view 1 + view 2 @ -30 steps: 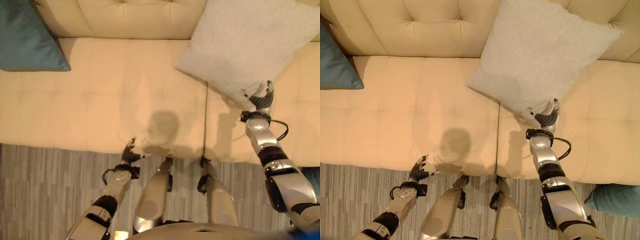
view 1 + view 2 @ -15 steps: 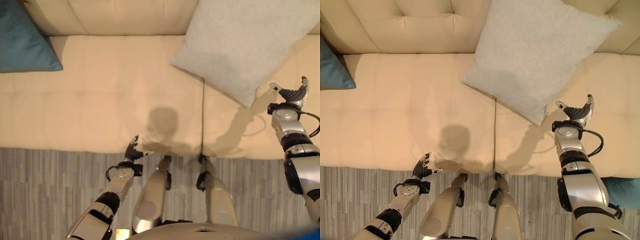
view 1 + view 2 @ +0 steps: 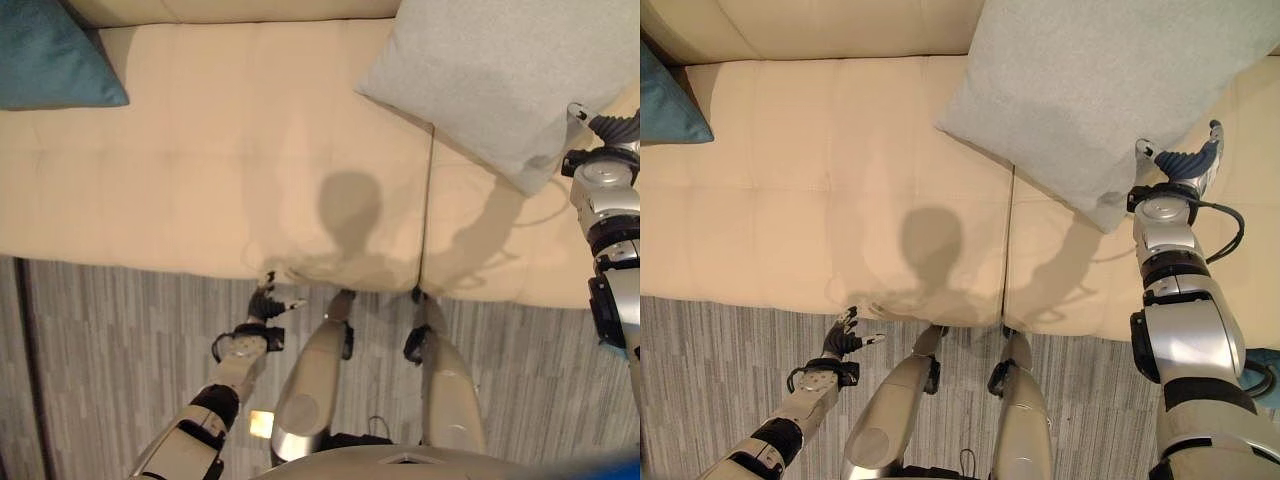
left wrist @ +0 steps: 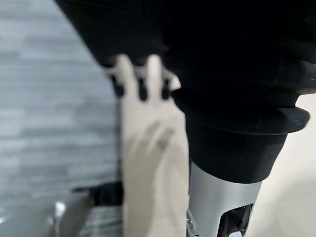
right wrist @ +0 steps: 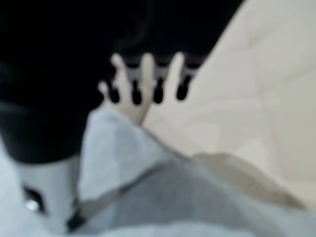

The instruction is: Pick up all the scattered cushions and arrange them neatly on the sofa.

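Leaning against the sofa (image 3: 820,140) backrest over the seam between the seat pads: one grey cushion (image 3: 1110,80), tilted on a corner, its lowest corner resting on the right pad. Beside that corner, just to the right and not touching it as far as I can tell: my right hand (image 3: 1185,160), raised over the right pad, fingers (image 5: 143,79) straight and spread, thumb apart, holding nothing. At the far left end of the seat: one teal cushion (image 3: 50,55), lying against the back, well apart from the grey one. On the floor (image 3: 120,340) by the sofa's right end, at the view's edge: a sliver of teal, too little of it in sight to name. Low before the sofa's front edge, above the grey striped floor: my left hand (image 3: 265,305), fingers (image 4: 140,79) loosely extended, empty, touching nothing that I can make out.
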Tool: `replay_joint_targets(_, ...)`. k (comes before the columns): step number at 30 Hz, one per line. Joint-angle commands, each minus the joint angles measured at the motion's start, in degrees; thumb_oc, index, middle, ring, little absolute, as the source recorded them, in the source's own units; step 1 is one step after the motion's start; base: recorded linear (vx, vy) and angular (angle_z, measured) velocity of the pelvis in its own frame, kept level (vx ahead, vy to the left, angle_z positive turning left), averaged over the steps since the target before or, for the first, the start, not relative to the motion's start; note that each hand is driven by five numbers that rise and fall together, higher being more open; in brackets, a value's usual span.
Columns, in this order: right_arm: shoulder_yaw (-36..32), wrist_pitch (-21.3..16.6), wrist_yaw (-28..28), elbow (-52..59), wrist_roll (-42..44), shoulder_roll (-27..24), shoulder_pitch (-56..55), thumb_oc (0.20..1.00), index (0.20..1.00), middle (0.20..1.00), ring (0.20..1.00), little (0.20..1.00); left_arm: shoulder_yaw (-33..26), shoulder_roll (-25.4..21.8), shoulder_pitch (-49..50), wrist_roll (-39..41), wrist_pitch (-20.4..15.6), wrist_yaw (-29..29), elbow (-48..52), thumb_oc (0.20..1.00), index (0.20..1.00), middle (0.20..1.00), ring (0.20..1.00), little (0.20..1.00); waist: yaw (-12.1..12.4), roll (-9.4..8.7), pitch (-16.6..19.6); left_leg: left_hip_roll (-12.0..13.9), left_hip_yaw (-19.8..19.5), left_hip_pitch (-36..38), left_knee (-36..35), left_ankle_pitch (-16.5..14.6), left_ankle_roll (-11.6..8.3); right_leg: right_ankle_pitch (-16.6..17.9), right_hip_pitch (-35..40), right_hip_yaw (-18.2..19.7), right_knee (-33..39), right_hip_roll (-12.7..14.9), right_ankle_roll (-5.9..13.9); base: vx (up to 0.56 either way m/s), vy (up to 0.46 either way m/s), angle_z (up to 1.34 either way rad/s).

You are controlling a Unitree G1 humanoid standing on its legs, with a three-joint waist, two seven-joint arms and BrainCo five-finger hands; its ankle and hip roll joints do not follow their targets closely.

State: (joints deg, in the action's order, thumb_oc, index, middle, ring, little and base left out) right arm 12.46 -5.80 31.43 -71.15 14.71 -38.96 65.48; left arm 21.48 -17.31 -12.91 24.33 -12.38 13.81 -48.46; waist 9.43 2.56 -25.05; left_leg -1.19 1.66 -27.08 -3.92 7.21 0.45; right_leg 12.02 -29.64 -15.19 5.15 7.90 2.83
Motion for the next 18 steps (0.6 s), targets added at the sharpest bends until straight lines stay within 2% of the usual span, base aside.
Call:
replay_joint_targets(1,6.03,-1.83,-0.11,-0.39,1.42,-3.75,6.67,1.0,1.0,1.0,1.0,1.0,2.16,-1.67,0.46,1.22,-2.18,0.14,2.43,1.0,1.0,1.0,1.0,1.0,1.33,1.13,0.07,-0.38,-6.68,-1.96,-1.08,1.14,-4.6,-4.53,0.09,0.95,-6.72,3.27,7.79,0.0,0.014,0.05)
replay_joint_targets(8,7.35,-2.8,-1.66,0.66,3.31,1.43,9.0,1.0,1.0,1.0,1.0,1.0,3.22,-2.04,-0.32,1.75,-2.92,0.06,5.36,1.0,1.0,1.0,1.0,1.0,2.42,2.04,-0.64,-0.74,-6.9,-3.96,-0.83,1.58,-4.43,-3.98,-1.84,1.3,-6.39,3.44,7.8,0.0,0.002,0.0)
replay_joint_targets(9,7.39,-2.84,-1.93,0.89,3.62,2.0,9.15,0.598,0.598,0.598,0.598,0.598,3.3,-2.14,-0.43,1.7,-3.02,-0.01,5.73,1.0,1.0,1.0,1.0,1.0,2.5,2.1,-0.7,-0.74,-6.83,-4.15,-0.75,1.64,-4.46,-3.93,-1.91,1.38,-6.3,3.45,7.79,0.0,0.0,0.0)
replay_joint_targets(10,7.39,-2.83,-1.92,0.9,3.62,2.01,9.15,0.504,0.504,0.504,0.504,0.504,3.3,-2.14,-0.42,1.7,-3.02,-0.01,5.74,1.0,1.0,1.0,1.0,1.0,2.49,2.09,-0.7,-0.74,-6.83,-4.15,-0.75,1.64,-4.46,-3.93,-1.91,1.39,-6.29,3.45,7.79,0.0,0.0,0.0)
replay_joint_targets(11,7.02,-3.34,-2.27,1.23,4.99,3.12,9.42,0.225,0.225,0.225,0.225,0.225,3.67,-2.3,-0.67,1.63,-3.12,-0.08,6.06,1.0,1.0,1.0,1.0,1.0,2.75,2.23,-0.88,-0.81,-6.96,-4.35,-0.58,1.66,-4.46,-3.87,-2.03,1.51,-6.2,3.57,7.81,0.0,0.0,0.0)
replay_joint_targets(12,7.07,-3.54,-2.36,1.62,5.46,3.6,9.7,0.2,0.2,0.2,0.2,0.2,3.8,-2.53,-0.8,1.63,-3.17,-0.09,6.64,1.0,1.0,1.0,1.0,1.0,2.78,2.24,-0.95,-0.85,-6.89,-4.5,-0.52,1.71,-4.48,-3.8,-2.16,1.6,-6.18,3.56,7.81,0.0,0.0,0.0)
replay_joint_targets(18,8.15,-3.93,-2.96,3.52,4.81,4.42,10.73,0.2,0.2,0.2,0.2,0.2,4.46,-3.4,-0.65,0.66,-3.21,-0.34,8.66,1.0,1.0,1.0,1.0,1.0,3.16,2.53,-1.35,-1.04,-6.91,-4.69,-0.23,1.85,-4.56,-3.71,-2.05,1.59,-6.05,3.83,7.78,0.0,0.0,0.0)
